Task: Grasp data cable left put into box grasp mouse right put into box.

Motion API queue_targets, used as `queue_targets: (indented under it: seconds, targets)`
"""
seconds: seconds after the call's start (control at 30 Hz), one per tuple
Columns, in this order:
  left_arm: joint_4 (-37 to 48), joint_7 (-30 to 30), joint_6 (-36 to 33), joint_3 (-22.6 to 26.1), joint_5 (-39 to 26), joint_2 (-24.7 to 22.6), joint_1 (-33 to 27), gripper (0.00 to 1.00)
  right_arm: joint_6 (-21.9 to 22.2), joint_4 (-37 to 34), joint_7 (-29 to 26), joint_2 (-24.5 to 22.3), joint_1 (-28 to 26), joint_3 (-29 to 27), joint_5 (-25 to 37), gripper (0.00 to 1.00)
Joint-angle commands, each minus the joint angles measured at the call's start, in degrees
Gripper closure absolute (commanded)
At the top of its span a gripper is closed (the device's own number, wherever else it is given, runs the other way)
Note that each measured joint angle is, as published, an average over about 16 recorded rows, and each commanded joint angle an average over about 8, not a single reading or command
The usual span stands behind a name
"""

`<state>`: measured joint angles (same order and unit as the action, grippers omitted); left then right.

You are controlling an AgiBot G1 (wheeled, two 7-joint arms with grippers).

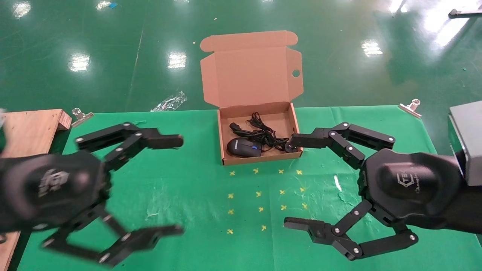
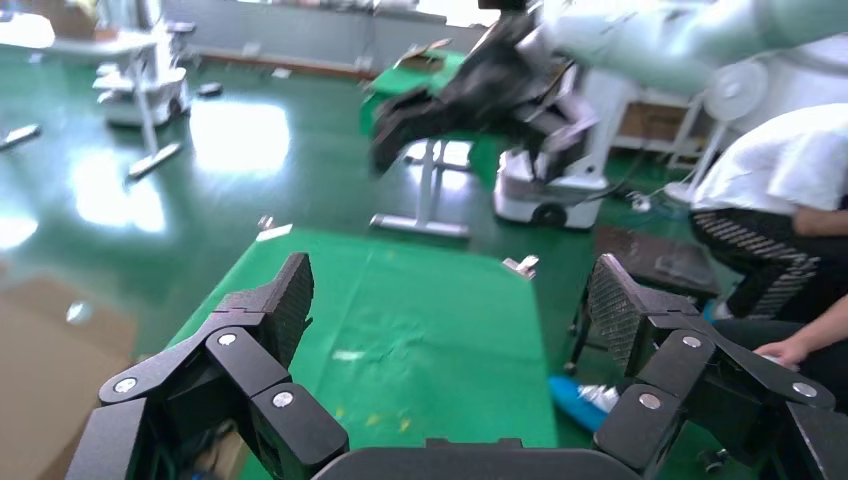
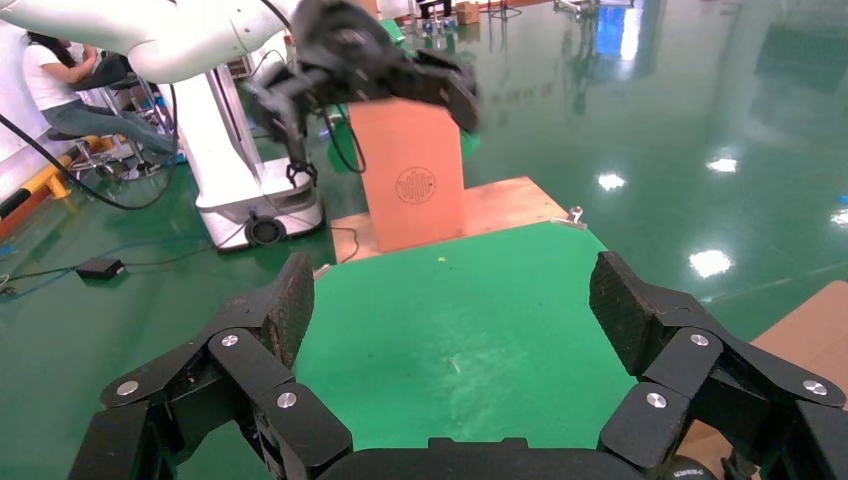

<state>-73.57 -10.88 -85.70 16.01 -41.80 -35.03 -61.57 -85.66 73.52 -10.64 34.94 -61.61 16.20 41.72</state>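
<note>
The box (image 1: 290,113) stands open at the middle of the far edge of the green table, its flap lid with the round hole raised behind it. The black mouse (image 1: 244,147) lies in the box's front part. The data cable (image 1: 258,131), a black cord bundle with a chunky connector, lies in the box just behind the mouse. My left gripper (image 1: 177,185) hovers open and empty to the left of the box; its own view (image 2: 450,300) shows only green cloth between the pads. My right gripper (image 1: 290,183) hovers open and empty to the right front of the box, and is also empty in its own view (image 3: 455,300).
A wooden board (image 1: 30,128) lies at the table's left end. Metal clips (image 1: 81,114) (image 1: 410,105) hold the cloth at the far corners. Several yellow cross marks (image 1: 260,194) dot the cloth in front of the box. A grey case (image 1: 467,139) stands at the right.
</note>
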Motion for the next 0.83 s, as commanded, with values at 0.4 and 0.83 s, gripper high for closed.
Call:
queue_targets:
  seconds: [0.4,0.83]
  targets:
    - [-0.6,0.36,-0.82,-0.77,1.24,0.63,0.59,0.0,0.02,-0.02,0.0,0.0,-0.01,0.01,0.0,0.0]
    - [-0.2,0.21,-0.26,-0.26,0.41,0.23,0.22,0.0,0.03,-0.02,0.0,0.01,-0.01,0.01,0.02,0.0]
